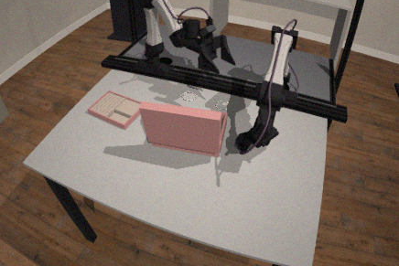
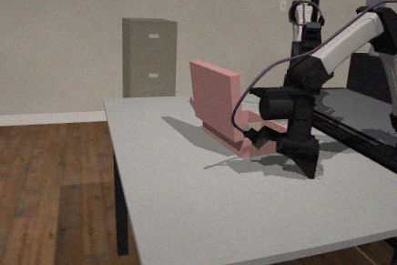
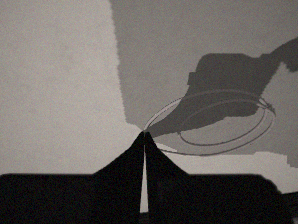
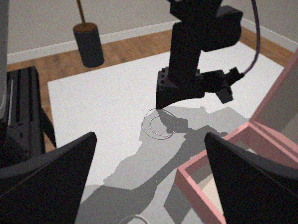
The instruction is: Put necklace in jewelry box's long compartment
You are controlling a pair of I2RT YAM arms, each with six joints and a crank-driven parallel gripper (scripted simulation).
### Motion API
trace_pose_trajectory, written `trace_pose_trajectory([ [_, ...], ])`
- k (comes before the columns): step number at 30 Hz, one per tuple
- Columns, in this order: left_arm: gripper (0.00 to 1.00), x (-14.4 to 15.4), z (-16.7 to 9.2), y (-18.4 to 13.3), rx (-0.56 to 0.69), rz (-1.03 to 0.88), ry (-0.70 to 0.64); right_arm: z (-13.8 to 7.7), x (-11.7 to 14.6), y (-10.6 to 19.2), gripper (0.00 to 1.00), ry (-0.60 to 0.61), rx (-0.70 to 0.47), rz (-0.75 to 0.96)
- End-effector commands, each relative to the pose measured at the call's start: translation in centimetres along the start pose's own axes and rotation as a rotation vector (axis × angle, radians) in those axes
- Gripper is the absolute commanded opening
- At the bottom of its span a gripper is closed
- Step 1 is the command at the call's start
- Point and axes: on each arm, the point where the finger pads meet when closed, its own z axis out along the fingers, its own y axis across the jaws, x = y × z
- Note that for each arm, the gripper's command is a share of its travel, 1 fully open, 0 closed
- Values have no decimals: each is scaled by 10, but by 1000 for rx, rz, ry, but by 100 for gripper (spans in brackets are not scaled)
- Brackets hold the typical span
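Necklace [image 3: 200,154] [image 4: 143,129] outside jewelry box [image 1: 183,128] [image 2: 214,98] [image 4: 197,200], beside it; left gripper [image 1: 249,142] [image 2: 311,176] [image 3: 145,132] [image 4: 159,107] clenched, apparently on the strand. Right gripper [image 1: 225,67] [image 4: 150,135] released. Lifting, placing, letting go, clearing all left.
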Motion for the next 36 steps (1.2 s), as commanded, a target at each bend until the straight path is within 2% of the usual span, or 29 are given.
trace_pose_trajectory([
  [1, 0, -5, -3, 1, -7, 13, -26, 3, -12, -1, 100, -31, 6, 6],
  [3, 0, -8, -17, 3, -17, 12, -43, 3, -21, -2, 100, -39, 7, 6],
  [8, 0, -6, -23, 2, -12, 12, -34, 5, -30, -5, 100, -40, 16, 5],
  [19, 0, -3, -81, 1, -17, 12, -43, 12, -69, -14, 100, -41, 34, 4],
  [24, 0, -2, -92, 1, -8, 12, -28, 12, -74, -15, 100, -41, 36, 4],
  [28, 0, 0, -119, 1, -17, 11, -43, 12, -76, -16, 100, -41, 37, 4],
  [36, 0, 0, -136, 1, 6, 10, -4, 13, -80, -16, 100, -55, 37, 3],
])
